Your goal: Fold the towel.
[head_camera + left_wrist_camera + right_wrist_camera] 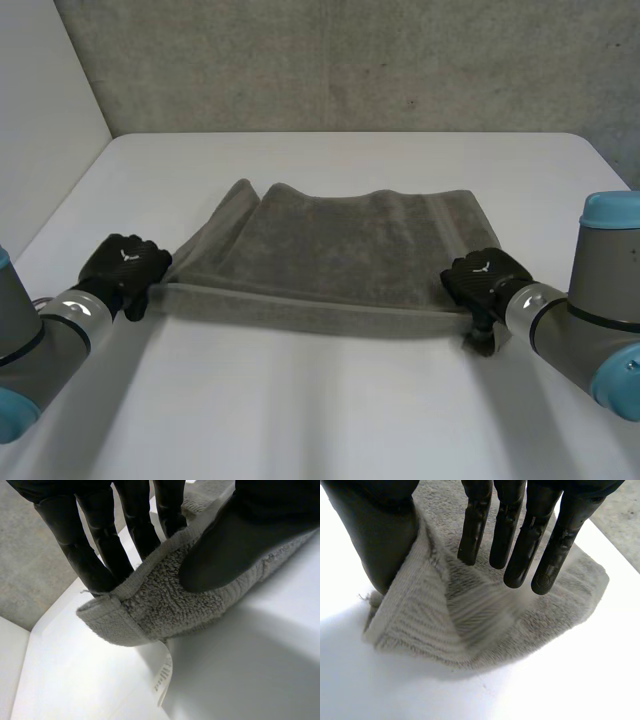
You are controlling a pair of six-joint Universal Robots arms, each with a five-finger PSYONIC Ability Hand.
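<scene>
A grey towel (340, 250) lies spread on the white table (320, 400), rumpled along its far left side. My left hand (125, 268) is at the towel's near left corner. In the left wrist view its thumb (235, 545) presses the towel corner (160, 600) against the fingers (100, 555) behind it, so the corner is pinched and lifted; a white label (162, 677) hangs from it. My right hand (485, 280) is at the near right corner. There its fingers (515, 530) are straight and held off the towel (470, 625), with a raised fold leaning on the thumb (380, 535).
A grey wall (350, 60) runs behind the table's far edge, and a pale wall (40, 120) stands along its left side. Bare table lies in front of the towel and beyond it.
</scene>
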